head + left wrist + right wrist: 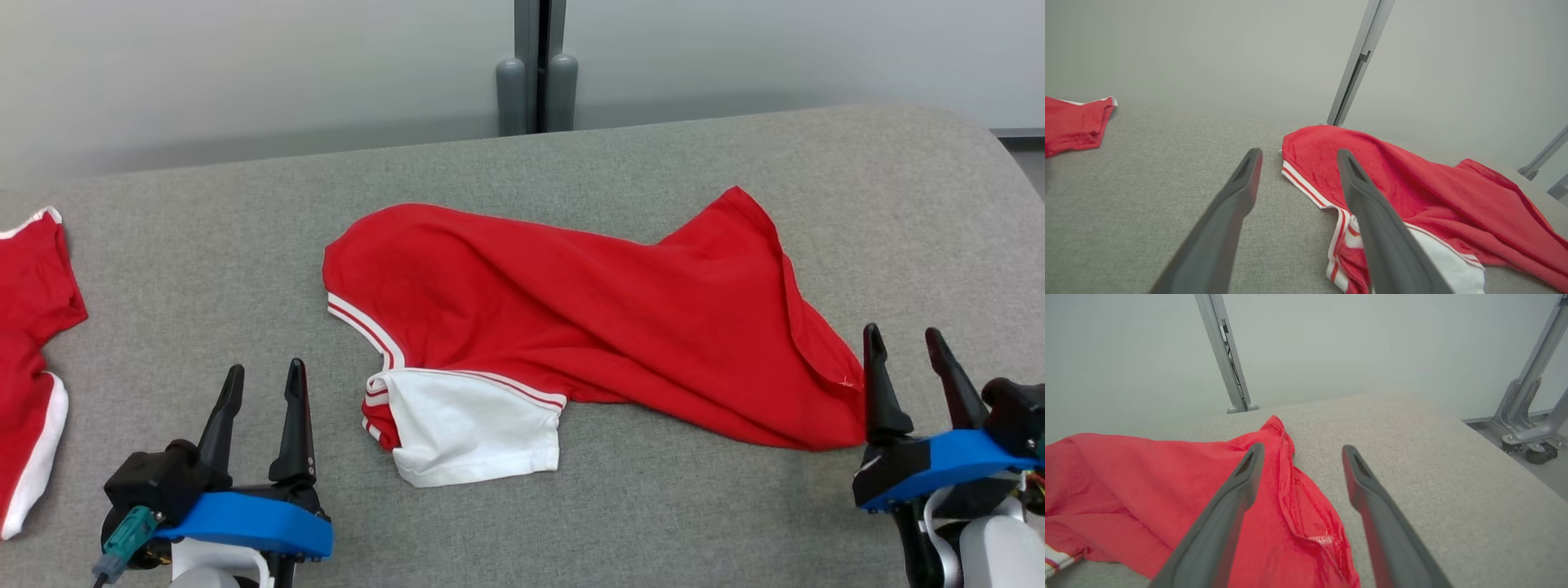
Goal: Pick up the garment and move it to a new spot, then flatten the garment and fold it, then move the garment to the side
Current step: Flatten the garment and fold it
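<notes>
A red garment [588,318] with a white sleeve and red-and-white striped trim lies rumpled across the middle of the grey table [735,155]; it also shows in the left wrist view [1412,188] and the right wrist view [1159,490]. My left gripper [263,384] stands open near the front edge, left of the white sleeve [473,425], holding nothing [1298,157]. My right gripper [904,345] stands open at the garment's right hem; in the right wrist view [1302,453] the hem lies loose under and between the fingers, not pinched.
A second red garment with white trim [28,359] lies at the table's left edge [1073,122]. A grey post [537,65] stands behind the table against the pale wall. The table's right edge curves down near wheeled metal frame legs [1527,428].
</notes>
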